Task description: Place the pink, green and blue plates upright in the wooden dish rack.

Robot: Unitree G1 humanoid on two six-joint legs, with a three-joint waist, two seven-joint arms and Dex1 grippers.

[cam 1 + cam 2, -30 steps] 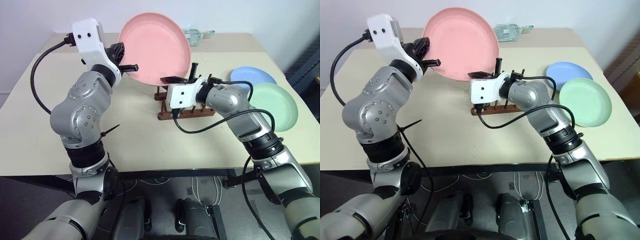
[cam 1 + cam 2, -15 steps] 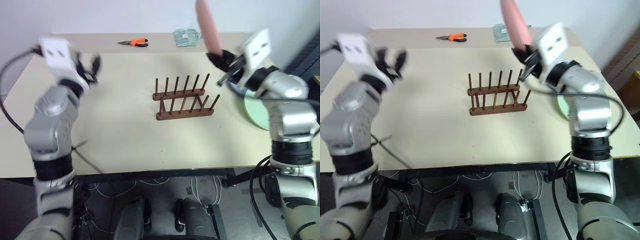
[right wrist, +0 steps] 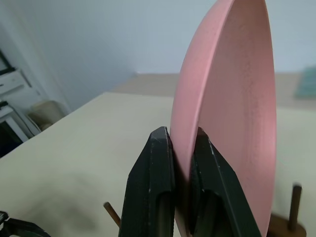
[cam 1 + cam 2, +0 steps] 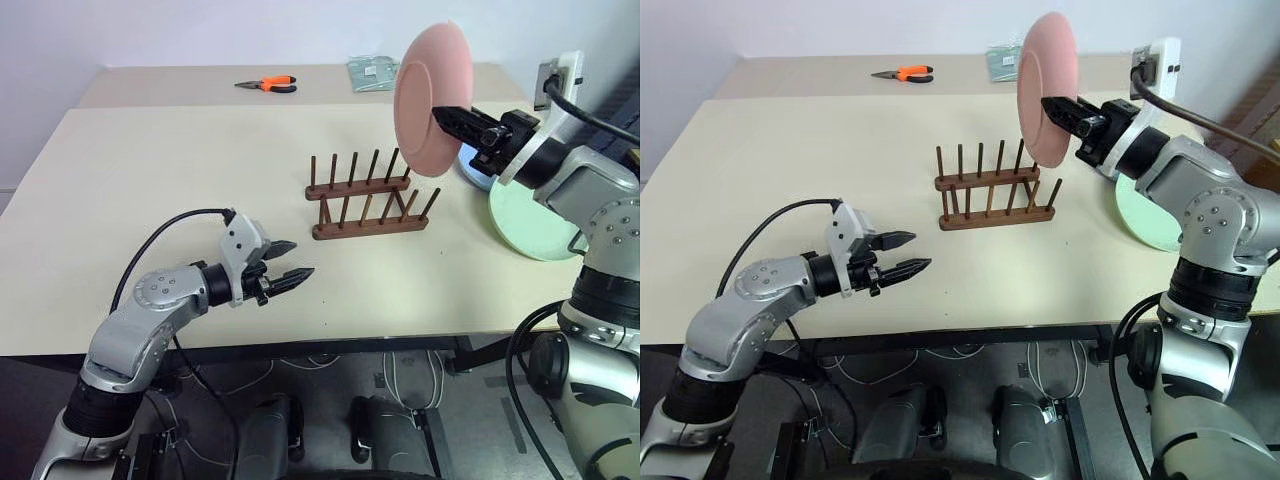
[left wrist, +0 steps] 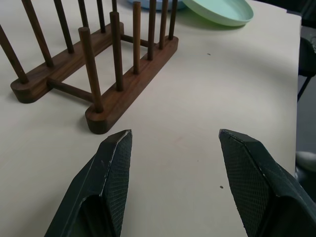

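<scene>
Right gripper (image 4: 447, 116) pinching pink plate (image 4: 430, 100) by its rim, upright, above rack (image 4: 368, 208). Looks stiff, light, prob slick — I'd keep the rim grip. Left gripper (image 4: 290, 261) spread, empty.

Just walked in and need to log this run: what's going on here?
The robot is loading plates into the wooden dish rack. Its right gripper is shut on the rim of the pink plate, holding it upright in the air above the rack's right end. The left gripper hangs open and empty over the table. The rack holds nothing yet; the green plate lies flat to the right.
</scene>
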